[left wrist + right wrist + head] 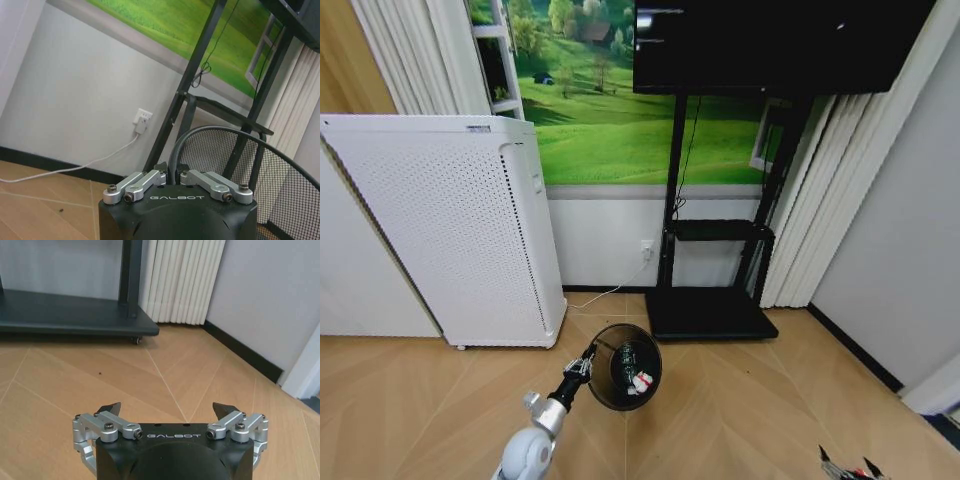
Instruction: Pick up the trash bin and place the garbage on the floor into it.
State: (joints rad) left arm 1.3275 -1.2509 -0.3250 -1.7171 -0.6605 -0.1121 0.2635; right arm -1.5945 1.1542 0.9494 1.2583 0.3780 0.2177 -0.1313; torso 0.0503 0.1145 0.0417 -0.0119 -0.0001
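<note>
The trash bin, a small black wire-mesh basket, hangs tilted above the floor, its mouth turned toward me. My left gripper is shut on its rim. The left wrist view shows the left gripper clamped over the rim wire, with the bin's mesh wall beyond. Inside the bin lies garbage: a bottle with a green label and a red-and-white wrapper. My right gripper sits low at the right. In the right wrist view the right gripper is open over bare parquet, holding nothing.
A tall white perforated appliance stands at the left wall. The black TV stand base sits just behind the bin, and a white cord runs to the wall socket. White curtains and a grey wall close the right.
</note>
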